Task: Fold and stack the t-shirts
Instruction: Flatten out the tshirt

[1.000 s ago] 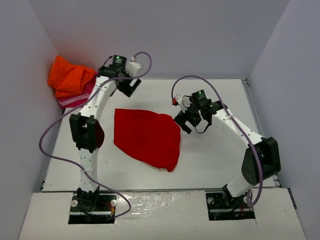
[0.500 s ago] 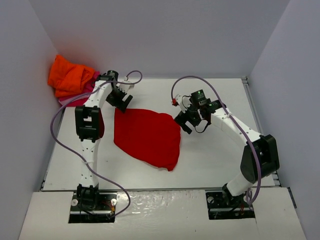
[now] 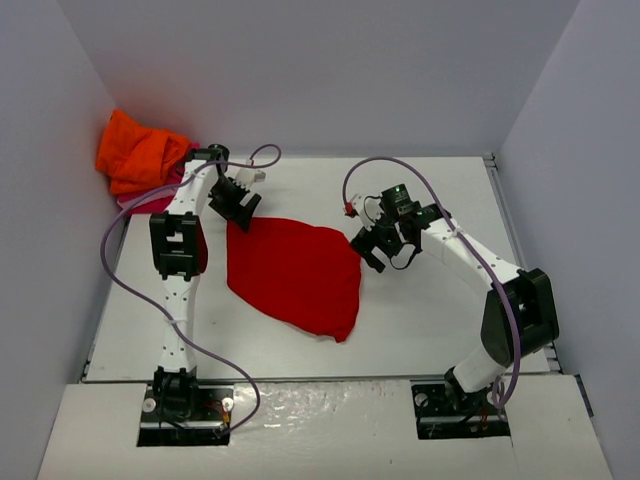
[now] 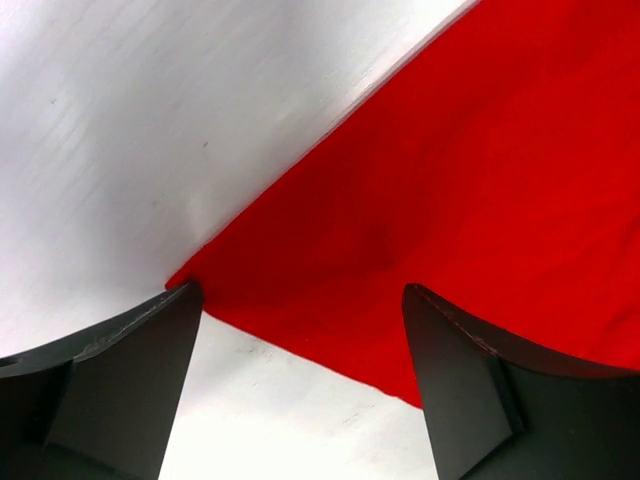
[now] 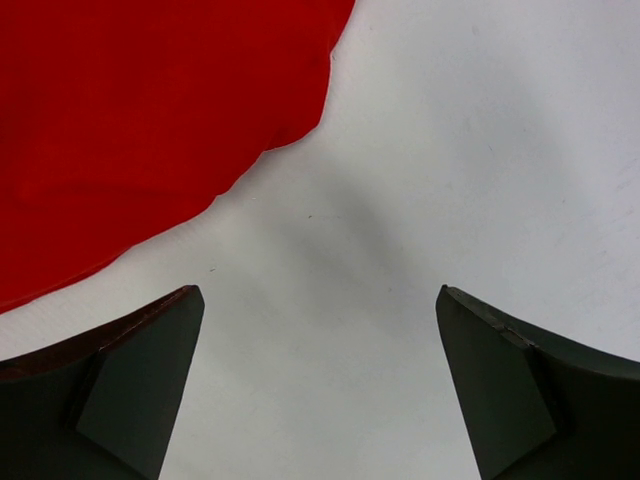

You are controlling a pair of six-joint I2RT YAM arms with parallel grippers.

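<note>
Your left hand (image 3: 236, 206) has its fingers spread apart with nothing gripped. It sits low at the far-left corner of the red soft cloth t-shirt (image 3: 295, 275). In the left wrist view that corner lies between the two dark fingers; can't tell if they touch the cloth. Your right hand (image 3: 378, 246) is spread wide and empty, over bare bench just beside the red shirt's right edge. In the right wrist view the cloth edge is to the upper left, outside the gap between the fingers. The red shirt lies flat as a rough four-sided slab on the white bench (image 3: 430, 310), between your two arms. A crumpled orange cloth t-shirt (image 3: 135, 150) sits in the far-left corner against the wall, on top of a pink cloth t-shirt (image 3: 135, 204), well apart from the red one.
</note>
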